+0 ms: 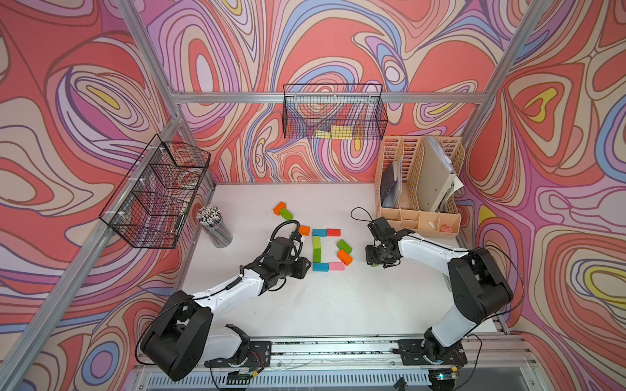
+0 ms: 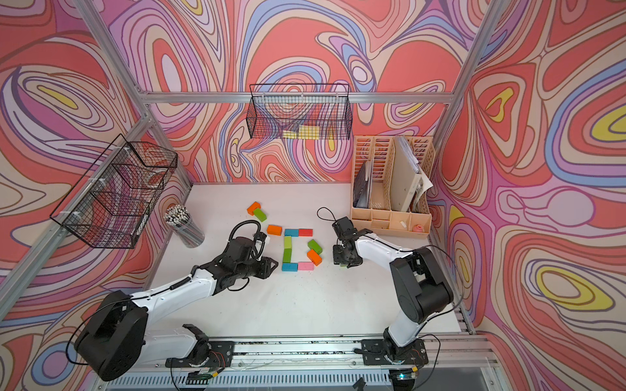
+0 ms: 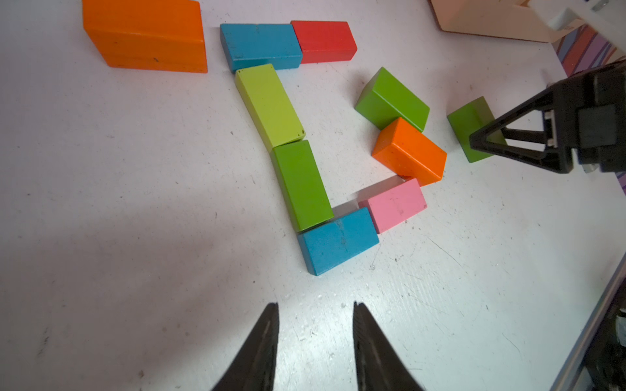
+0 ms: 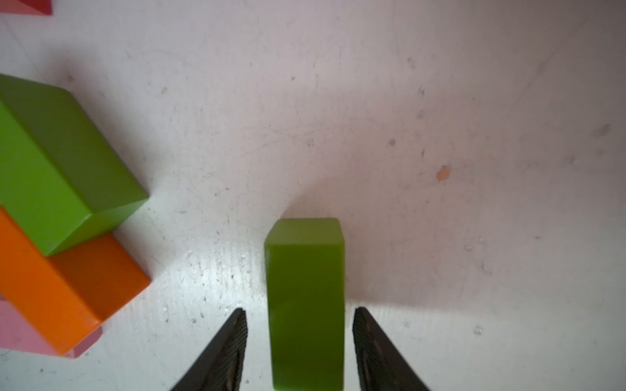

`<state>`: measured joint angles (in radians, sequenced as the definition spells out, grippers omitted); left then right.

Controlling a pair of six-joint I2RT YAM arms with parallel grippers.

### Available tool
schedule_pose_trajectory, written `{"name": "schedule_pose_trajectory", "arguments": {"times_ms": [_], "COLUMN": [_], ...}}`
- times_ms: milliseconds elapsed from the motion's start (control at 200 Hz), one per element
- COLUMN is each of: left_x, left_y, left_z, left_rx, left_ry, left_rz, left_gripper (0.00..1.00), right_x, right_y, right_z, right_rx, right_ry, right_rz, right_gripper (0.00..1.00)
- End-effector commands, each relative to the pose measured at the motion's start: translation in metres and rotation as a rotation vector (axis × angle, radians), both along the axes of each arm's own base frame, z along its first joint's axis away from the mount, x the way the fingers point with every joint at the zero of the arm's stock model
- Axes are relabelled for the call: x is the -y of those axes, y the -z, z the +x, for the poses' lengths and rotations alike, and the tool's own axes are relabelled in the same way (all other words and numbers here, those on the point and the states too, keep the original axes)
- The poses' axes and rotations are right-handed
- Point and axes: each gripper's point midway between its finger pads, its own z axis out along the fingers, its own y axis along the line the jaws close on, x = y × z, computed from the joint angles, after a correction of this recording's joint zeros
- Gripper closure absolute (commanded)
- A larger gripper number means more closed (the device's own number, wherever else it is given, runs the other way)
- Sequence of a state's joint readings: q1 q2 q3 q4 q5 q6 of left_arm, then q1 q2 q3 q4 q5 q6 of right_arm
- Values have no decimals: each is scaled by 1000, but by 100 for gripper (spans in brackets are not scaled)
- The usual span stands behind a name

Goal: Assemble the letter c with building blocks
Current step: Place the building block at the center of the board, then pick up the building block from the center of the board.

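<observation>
White scuffed tabletop (image 1: pixel 338 304) holds blocks (image 1: pixel 316 242) inside swirl-patterned walls (image 1: pixel 338 40).

I've got both top views high up, looking steeply down, sharing my whole desk (image 1: pixel 338 304). Left wrist camera hovers at nine o'clock of the building blocks (image 3: pixel 301 182); right wrist, closer, at three o'clock. Both catch the orange block (image 3: pixel 410 149).
</observation>
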<state>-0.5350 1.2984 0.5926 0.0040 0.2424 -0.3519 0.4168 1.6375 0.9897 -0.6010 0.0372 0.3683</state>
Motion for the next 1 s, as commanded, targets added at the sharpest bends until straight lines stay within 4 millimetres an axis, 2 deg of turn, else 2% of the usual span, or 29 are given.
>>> {"name": "schedule_pose_trajectory", "arguments": {"times_ms": [0, 180, 346, 481, 601, 706, 726, 836, 991], "left_x": [-2, -2, -1, -1, -1, -1, -1, -1, -1], "left_y": [3, 2, 0, -2, -2, -1, -1, 0, 0], "left_z": [0, -1, -2, -3, -3, -3, -3, -3, -2], "left_rx": [-1, 0, 3, 5, 9, 7, 5, 3, 3], "left_ry": [-4, -2, 4, 6, 6, 5, 6, 7, 7], "left_rz": [-4, -7, -15, -20, -16, -15, -15, -15, -12], "left_gripper": [61, 61, 61, 61, 61, 61, 61, 61, 61], "right_x": [-8, -30, -51, -66, -80, -88, -89, -95, -98], "right_y": [-43, -74, -82, -73, -65, -61, -51, -41, -28], "right_z": [7, 11, 22, 32, 40, 46, 46, 51, 57], "right_rx": [93, 147, 153, 127, 112, 106, 81, 63, 35], "right_ry": [1, -84, -160, -208, -249, -276, -281, -296, -307], "right_rz": [53, 165, 195, 145, 117, 100, 87, 71, 38], "right_gripper": [45, 50, 49, 40, 39, 44, 45, 52, 52]}}
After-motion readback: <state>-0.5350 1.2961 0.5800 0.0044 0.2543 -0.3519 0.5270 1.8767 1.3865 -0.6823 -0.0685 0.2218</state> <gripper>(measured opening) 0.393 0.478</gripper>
